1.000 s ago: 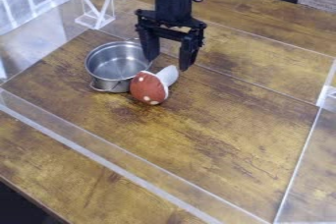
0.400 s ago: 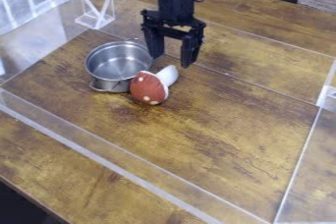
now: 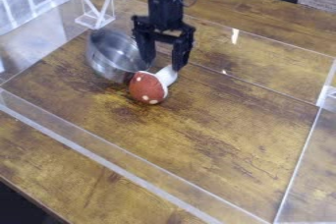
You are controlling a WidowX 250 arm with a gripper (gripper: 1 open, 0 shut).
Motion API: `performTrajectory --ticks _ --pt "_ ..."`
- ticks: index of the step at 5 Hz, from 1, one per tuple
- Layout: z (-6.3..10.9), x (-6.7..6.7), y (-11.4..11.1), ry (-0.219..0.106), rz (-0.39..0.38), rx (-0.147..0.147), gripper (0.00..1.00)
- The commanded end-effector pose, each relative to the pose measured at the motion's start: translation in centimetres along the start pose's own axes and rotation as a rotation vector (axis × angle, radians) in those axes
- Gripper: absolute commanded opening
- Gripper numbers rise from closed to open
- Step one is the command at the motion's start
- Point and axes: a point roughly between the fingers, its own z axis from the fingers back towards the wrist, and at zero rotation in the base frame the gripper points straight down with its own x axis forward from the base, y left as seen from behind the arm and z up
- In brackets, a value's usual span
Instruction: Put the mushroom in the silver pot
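As we see it now, the silver pot [image 3: 116, 51] has tipped over from its flat stance and leans beside the mushroom [image 3: 148, 87], which lies on the wooden table [image 3: 210, 120] just as before! The black gripper [image 3: 160, 64] has come lower, fingers spread wide apart, one right at the pot's rim, though whether it touches I can't tell; nothing is clamped between them.
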Motion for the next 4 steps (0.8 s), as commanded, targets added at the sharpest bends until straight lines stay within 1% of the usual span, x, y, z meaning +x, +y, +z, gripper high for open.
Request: performTrajectory --ticks 1,3,4 --pt "2.5 0.2 -0.3 -0.045 -0.006 -0.003 1.00" --pt "4.2 0.1 -2.3 -0.044 -0.052 -0.032 1.00" --pt "4.8 0.0 -2.2 -0.051 -0.044 -0.038 1.00"
